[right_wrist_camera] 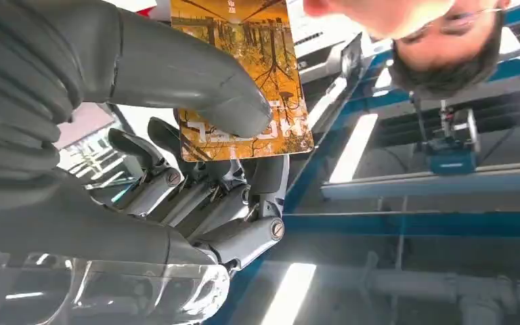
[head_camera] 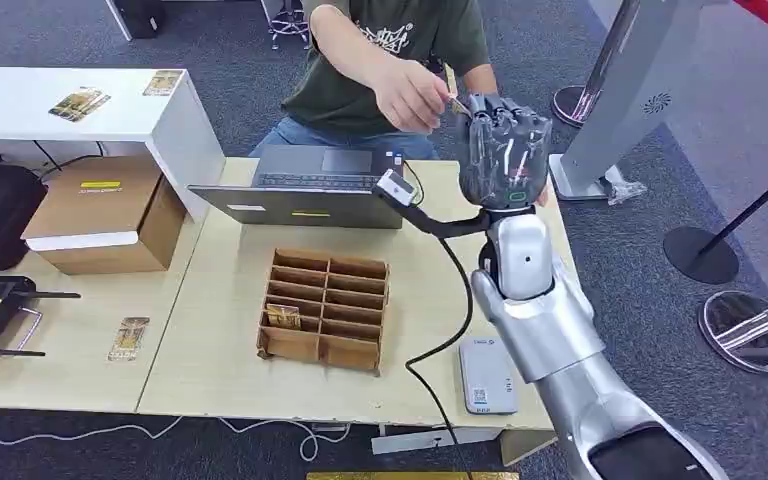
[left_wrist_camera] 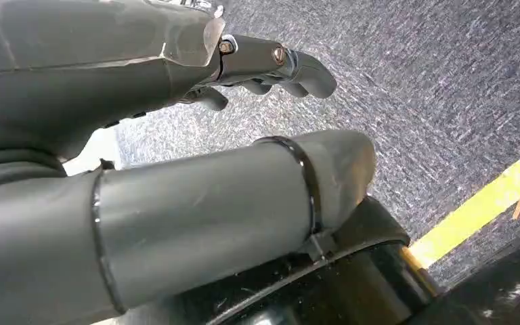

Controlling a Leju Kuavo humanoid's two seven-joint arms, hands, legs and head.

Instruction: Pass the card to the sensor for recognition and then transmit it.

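Right hand (head_camera: pixel 503 150) is raised above the far edge of the tabletop (head_camera: pixel 220 340), just beyond the laptop (head_camera: pixel 305 187) on its sensor side. Thumb (right_wrist_camera: pixel 176 68) presses the card (right_wrist_camera: pixel 247 74) against the fingers; hand is clamped on the card. Right wrist view shows the card's printed orange face, its long axis running away from the palm, so the free end sticks out past the fingertips.

A person's hand (head_camera: pixel 410 95) reaches in from behind the laptop and meets the card's free end (head_camera: pixel 457 104). Fingers appear to be touching that end, though the head view is too small to confirm an actual pinch.

The sensor (head_camera: pixel 486 375), a small white box, lies on the near edge of the tabletop, well apart from the laptop and below the raised arm. Judged stage: handover, the scanning step presumably done.

Key relation: the card points from the robot's palm straight toward the person, so release must let it slide out along its long axis. Risk: opening before the person grips firmly drops the card.

Left hand (left_wrist_camera: pixel 176 169) hangs low over carpet, fingers curled slightly but apart, holding nothing.

Cardboard divider box (head_camera: pixel 325 310) sits nearer the robot than the laptop.
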